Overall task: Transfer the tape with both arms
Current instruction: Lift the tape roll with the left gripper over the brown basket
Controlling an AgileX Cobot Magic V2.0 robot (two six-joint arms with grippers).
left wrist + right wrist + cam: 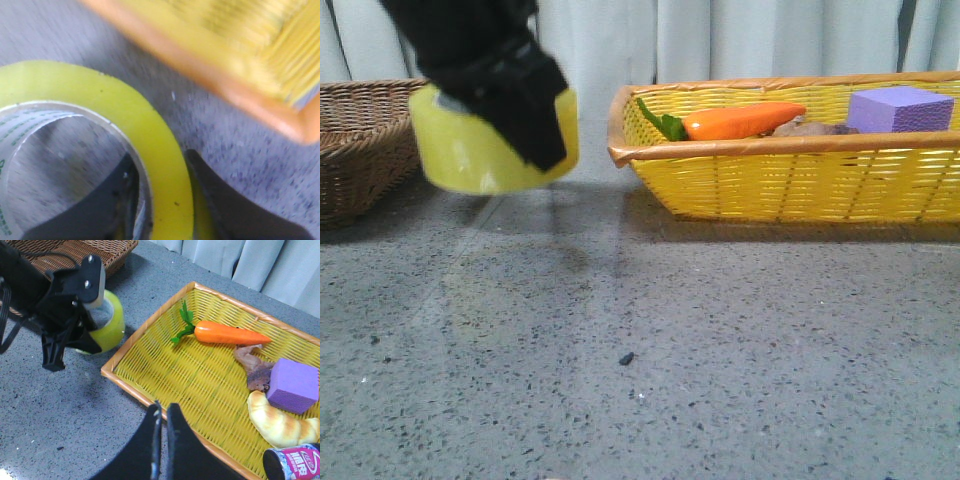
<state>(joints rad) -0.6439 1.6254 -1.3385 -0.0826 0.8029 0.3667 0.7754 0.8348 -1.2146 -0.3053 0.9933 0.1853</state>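
The tape (pixel 470 150) is a wide yellow roll, held in the air above the grey table at the left. My left gripper (pixel 535 135) is shut on its wall, one finger inside the core and one outside. In the left wrist view the tape (pixel 145 130) shows its white core with green lettering, pinched by that gripper (pixel 165 175). In the right wrist view the tape (pixel 109 325) hangs under the left arm beside the yellow basket's corner. My right gripper (pixel 163 412) is shut and empty, above the basket's near rim; it is not in the front view.
A yellow wicker basket (pixel 780 185) at the right holds a carrot (pixel 740 120), a purple block (pixel 898 108), a bread roll (pixel 280 422) and a can (pixel 292 462). A brown wicker basket (pixel 360 140) stands at the far left. A small dark speck (pixel 626 357) lies on the table.
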